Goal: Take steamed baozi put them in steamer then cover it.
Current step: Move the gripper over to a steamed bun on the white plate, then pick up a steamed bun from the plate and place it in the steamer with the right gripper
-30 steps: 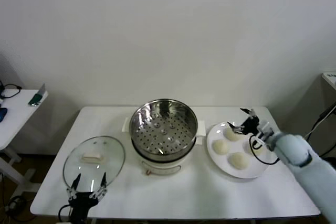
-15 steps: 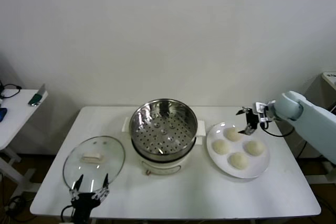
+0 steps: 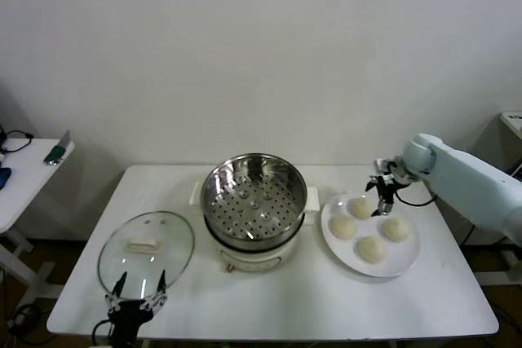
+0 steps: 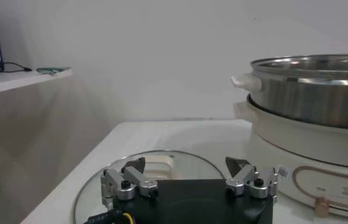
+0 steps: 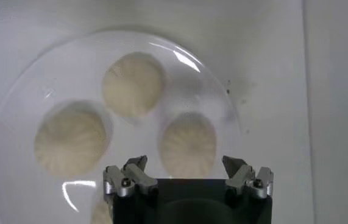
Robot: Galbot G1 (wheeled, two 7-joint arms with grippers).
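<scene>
Bright, even light — glare on plate [image 5: 189, 61], soft shadows.

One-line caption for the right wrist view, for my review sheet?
Open right hand hovers above pale cream round dough buns on a flat white plate.

Steamer [image 3: 254, 200] mid-table [image 3: 285, 299]. Cover [image 3: 146, 248] lying left of it. Plate [image 3: 401, 262] right of it, bearing four baozi [image 3: 370, 248].
</scene>
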